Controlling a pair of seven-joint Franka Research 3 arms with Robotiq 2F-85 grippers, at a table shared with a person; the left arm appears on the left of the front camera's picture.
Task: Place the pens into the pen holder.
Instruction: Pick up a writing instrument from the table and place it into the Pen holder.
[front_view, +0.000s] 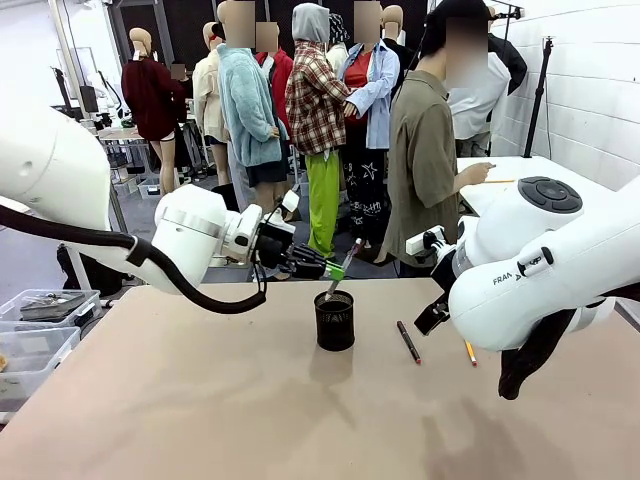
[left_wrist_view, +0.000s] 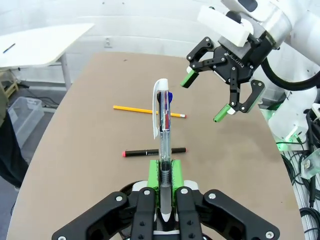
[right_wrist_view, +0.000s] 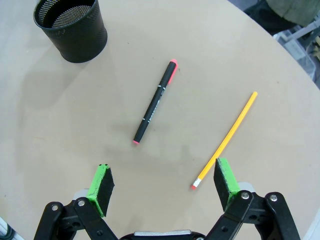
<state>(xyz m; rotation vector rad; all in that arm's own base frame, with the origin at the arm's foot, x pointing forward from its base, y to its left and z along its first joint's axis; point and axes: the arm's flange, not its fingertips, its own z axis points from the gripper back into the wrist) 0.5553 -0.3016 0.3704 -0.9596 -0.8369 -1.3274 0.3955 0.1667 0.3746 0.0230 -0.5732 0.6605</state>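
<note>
My left gripper (front_view: 333, 268) is shut on the silver-white pen (front_view: 343, 268), which tilts with its lower end just over the mouth of the black mesh pen holder (front_view: 334, 321). In the left wrist view the pen (left_wrist_view: 162, 117) stands between the green pads (left_wrist_view: 154, 172). The black pen with red end (front_view: 408, 341) and the yellow-orange pencil (front_view: 470, 352) lie flat on the table, right of the holder. My right gripper (right_wrist_view: 164, 180) hangs open above them, with the black pen (right_wrist_view: 155, 102) and pencil (right_wrist_view: 227, 137) just ahead of its fingers and the holder (right_wrist_view: 72, 27) farther off.
A person (front_view: 422, 150) stands at the far side of the brown table (front_view: 200, 400). Clear plastic bins (front_view: 40, 335) sit off the table's left edge. A white table (front_view: 520, 172) stands at the back right. My right gripper (left_wrist_view: 204, 96) hovers across from the left wrist.
</note>
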